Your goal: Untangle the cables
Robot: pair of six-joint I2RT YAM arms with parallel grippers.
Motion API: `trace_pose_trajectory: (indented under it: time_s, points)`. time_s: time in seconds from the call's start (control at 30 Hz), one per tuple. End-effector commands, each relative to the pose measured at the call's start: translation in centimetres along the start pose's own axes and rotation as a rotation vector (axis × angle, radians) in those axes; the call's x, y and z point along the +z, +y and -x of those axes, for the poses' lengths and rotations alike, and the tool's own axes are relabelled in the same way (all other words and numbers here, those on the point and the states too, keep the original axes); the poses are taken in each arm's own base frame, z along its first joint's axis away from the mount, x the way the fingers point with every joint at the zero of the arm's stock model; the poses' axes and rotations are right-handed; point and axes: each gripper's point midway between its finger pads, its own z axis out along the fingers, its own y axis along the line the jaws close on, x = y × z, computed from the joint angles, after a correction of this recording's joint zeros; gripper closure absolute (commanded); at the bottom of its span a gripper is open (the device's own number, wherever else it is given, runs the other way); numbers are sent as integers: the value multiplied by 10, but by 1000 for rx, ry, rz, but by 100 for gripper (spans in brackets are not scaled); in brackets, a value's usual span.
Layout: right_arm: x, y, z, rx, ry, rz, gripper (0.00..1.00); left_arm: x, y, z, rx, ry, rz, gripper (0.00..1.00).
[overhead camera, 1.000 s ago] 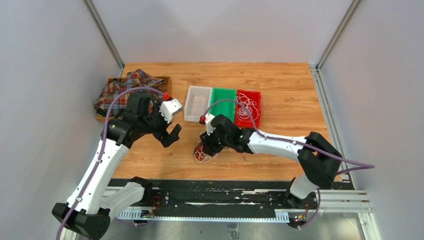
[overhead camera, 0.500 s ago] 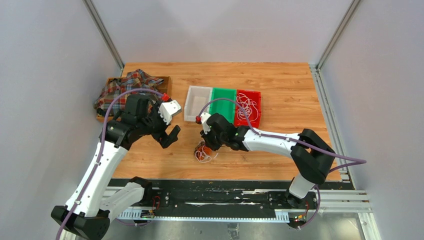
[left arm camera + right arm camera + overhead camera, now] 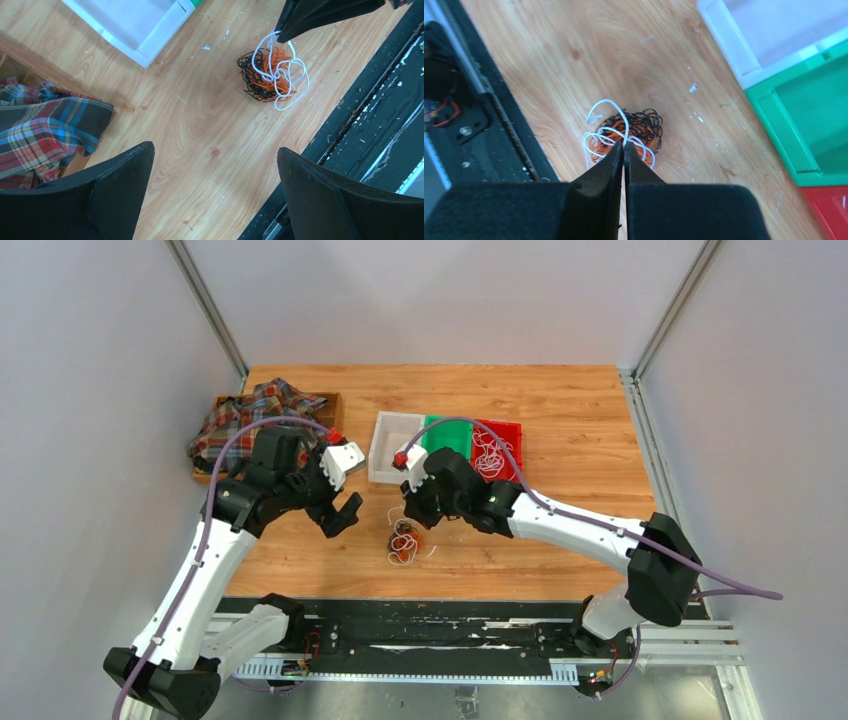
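Near the front edge of the table (image 3: 560, 420), between your two arms, the cables (image 3: 402, 543) sit as one tight clump of orange-red, black and white wire. The clump is roughly round, so it has no clear long axis of its own. What gives it direction is the white cable (image 3: 616, 107): its loops spill out on the side toward the black rail, and one loop rises from the clump up to your right gripper (image 3: 624, 146).

The jaws of that gripper are pressed together with the white loop pinched at their very tips, directly above the clump. The orange and black wires rest on the wood beneath, not gripped.

Your left gripper (image 3: 345, 512) hangs to the left of the clump, well apart from it, fingers spread wide and holding nothing.

Behind the clump stand three trays in a row: the white tray (image 3: 378, 445), the green tray (image 3: 445, 423) and the red tray (image 3: 512, 465), which holds loose white wires (image 3: 490, 452). At the far left, a plaid cloth (image 3: 245, 415) is heaped over a wooden box (image 3: 330, 400).
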Motion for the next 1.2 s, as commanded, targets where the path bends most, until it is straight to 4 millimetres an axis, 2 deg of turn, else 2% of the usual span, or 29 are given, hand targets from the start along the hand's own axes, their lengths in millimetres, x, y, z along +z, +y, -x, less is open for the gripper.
trace_pose_trajectory:
  time_s: [0.0,0.23,0.5,0.73,0.9,0.97,1.07,1.13,1.17]
  points:
    - [-12,29,20,-14,-36,136,99,9,-5,3,-4,-12,-57,2]
    - [-37,63,51,10,-140,320,99,22,-15,14,-21,-53,-166,2]
    - [-72,68,95,71,-300,423,99,23,-41,30,-38,-129,-338,0]
    - [-71,71,101,67,-298,449,99,8,-58,48,-56,-206,-427,6]
    - [-74,77,112,86,-329,488,99,3,-70,47,-34,-239,-473,5]
    - [-76,80,117,93,-341,504,99,6,-69,45,-46,-229,-478,11]
    - [-76,67,122,104,-347,451,99,11,-61,43,-71,-197,-440,22]
    - [-75,44,122,124,-351,361,99,11,-53,42,-70,-173,-391,18]
    - [-74,29,121,136,-345,304,99,10,-50,42,-70,-167,-366,11]
